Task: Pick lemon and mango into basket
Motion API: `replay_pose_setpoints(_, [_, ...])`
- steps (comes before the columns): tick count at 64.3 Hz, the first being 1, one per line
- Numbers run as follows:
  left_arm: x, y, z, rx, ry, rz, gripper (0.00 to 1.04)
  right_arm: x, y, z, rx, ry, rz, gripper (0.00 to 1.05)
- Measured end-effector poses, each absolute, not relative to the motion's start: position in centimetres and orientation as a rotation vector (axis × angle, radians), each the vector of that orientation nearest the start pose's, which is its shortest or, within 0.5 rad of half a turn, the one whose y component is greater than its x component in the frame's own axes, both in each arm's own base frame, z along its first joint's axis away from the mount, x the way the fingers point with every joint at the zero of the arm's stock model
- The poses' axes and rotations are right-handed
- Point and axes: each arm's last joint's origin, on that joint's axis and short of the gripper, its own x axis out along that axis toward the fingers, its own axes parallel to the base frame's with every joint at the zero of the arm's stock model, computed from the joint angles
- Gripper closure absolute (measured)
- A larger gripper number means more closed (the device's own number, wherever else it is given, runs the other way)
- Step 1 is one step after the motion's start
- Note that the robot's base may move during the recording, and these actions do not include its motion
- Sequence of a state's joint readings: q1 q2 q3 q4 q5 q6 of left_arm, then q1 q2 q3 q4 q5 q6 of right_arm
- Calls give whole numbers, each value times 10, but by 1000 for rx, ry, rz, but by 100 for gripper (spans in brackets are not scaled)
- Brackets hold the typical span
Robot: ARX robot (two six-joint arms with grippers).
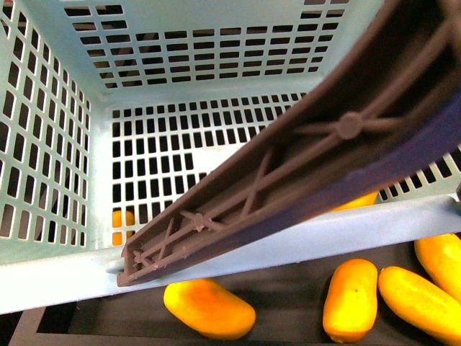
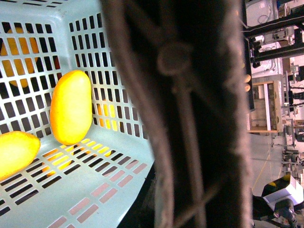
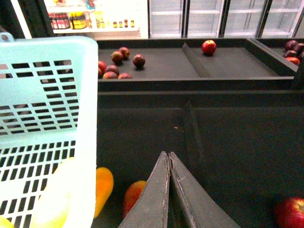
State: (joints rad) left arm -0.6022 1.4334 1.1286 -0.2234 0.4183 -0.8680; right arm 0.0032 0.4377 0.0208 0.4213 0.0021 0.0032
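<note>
Right gripper [image 3: 169, 159] jaws clenched, empty; left jaws can't be told. Risk: handle [image 1: 324, 151] over basket [image 1: 57, 274] blocks mango [image 2: 71, 107] view; lemon not identified.

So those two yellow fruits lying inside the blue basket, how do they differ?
The mango is orange-yellow, long and blunt-ended; what seems to be the lemon is brighter yellow with a pointed end. The mango lies on its side along the basket wall; the lemon lies on the floor. The mango shows whole; the lemon is partly cut off. Both are smooth-skinned and inside the basket.
</note>
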Motion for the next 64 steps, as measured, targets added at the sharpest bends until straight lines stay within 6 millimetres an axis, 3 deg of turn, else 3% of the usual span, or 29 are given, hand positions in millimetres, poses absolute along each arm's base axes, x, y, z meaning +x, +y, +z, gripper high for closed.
replay_pose_setpoints(64, [255,-189,301,-720,939,-688,100,97,0,169,3,-12,3,103])
